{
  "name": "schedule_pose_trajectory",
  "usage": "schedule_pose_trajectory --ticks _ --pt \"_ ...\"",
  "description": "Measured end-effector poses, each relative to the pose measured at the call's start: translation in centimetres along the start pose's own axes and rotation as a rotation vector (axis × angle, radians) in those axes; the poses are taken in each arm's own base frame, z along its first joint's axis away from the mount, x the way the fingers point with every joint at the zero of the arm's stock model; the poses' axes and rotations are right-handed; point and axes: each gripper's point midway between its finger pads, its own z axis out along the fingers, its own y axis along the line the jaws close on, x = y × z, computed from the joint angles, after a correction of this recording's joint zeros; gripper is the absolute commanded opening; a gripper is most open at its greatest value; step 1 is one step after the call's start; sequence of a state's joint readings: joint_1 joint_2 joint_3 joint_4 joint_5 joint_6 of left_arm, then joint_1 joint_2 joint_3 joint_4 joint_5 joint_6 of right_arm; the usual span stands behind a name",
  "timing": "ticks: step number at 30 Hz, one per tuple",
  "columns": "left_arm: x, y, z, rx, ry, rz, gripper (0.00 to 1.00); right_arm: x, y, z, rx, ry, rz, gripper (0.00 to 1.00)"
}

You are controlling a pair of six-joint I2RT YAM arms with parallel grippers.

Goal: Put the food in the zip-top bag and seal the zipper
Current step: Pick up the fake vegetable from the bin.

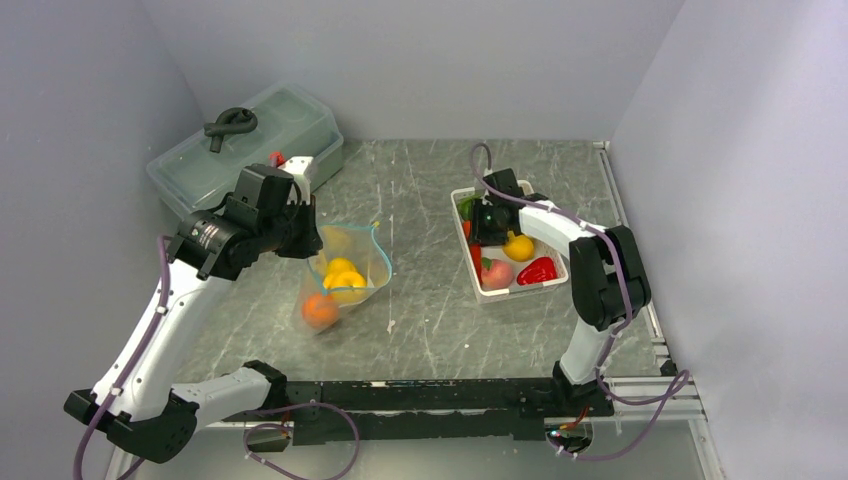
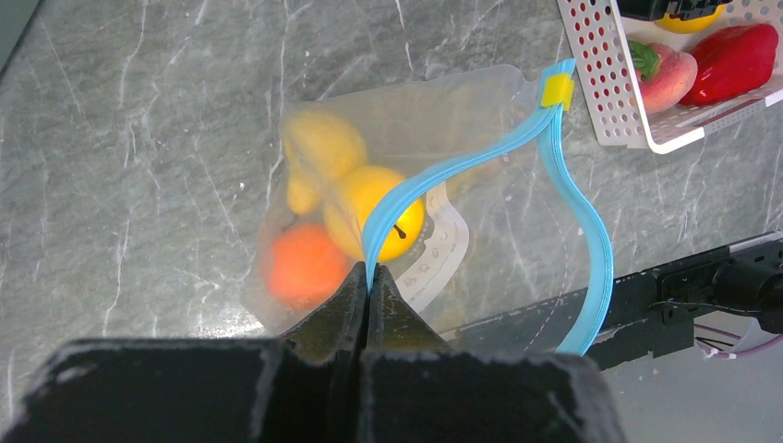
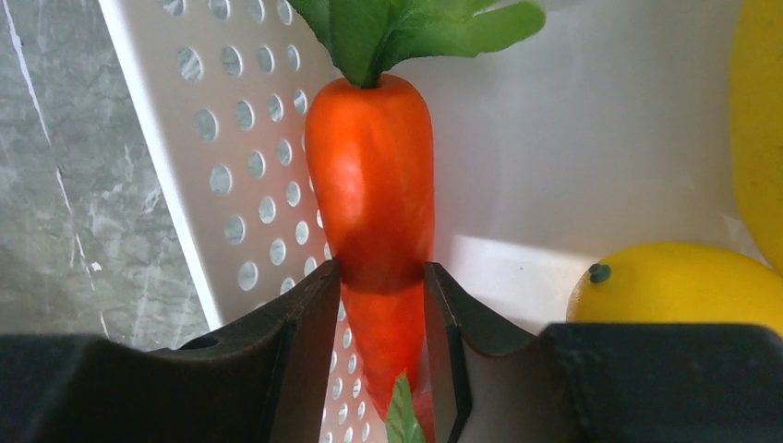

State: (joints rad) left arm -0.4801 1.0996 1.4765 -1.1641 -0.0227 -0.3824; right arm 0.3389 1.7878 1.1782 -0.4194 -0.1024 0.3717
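Observation:
The clear zip-top bag (image 1: 352, 262) hangs open, held up on the left side of the table. It holds an orange (image 2: 303, 263) and yellow fruits (image 2: 374, 208). My left gripper (image 2: 369, 269) is shut on the bag's teal-blue zipper (image 2: 462, 163), one strand pinched between the jaws. The other strand curves away, so the mouth is open. In the top view my left gripper (image 1: 305, 235) is at the bag's left rim. My right gripper (image 3: 380, 268) is inside the white basket (image 3: 240, 138), its fingers part open on both sides of the carrot (image 3: 369, 175). A lemon (image 3: 683, 286) lies beside it.
The white basket (image 1: 500, 298) at the right also holds a pink peach (image 1: 497, 273), a red pepper (image 1: 537, 270) and a yellow fruit (image 1: 518, 246). A large translucent lidded box (image 1: 290, 120) stands at the back left. A black rail (image 1: 430, 395) runs along the near edge.

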Motion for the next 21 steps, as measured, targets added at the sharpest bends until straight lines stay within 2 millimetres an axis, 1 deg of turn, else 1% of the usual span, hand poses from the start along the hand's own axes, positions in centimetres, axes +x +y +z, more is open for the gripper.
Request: schedule_pose_trajectory --ticks 9,11,14,18,21 --pt "0.1 -0.2 0.0 0.014 0.005 0.0 0.0 1.1 0.1 0.1 -0.034 -0.007 0.002 0.43" --pt "0.1 -0.3 0.0 0.019 0.007 -0.001 0.0 1.3 0.1 0.1 -0.039 -0.01 0.003 0.45" --pt "0.2 -0.5 0.0 0.025 0.009 -0.004 0.0 1.6 0.2 0.1 -0.038 -0.007 -0.001 0.5" --pt "0.2 -0.5 0.0 0.029 0.011 -0.005 0.0 3.2 -0.5 0.2 0.005 0.037 -0.02 0.54" --pt "0.2 -0.6 -0.1 0.035 0.013 -0.006 0.0 4.1 -0.8 0.1 0.029 0.068 -0.03 0.54"
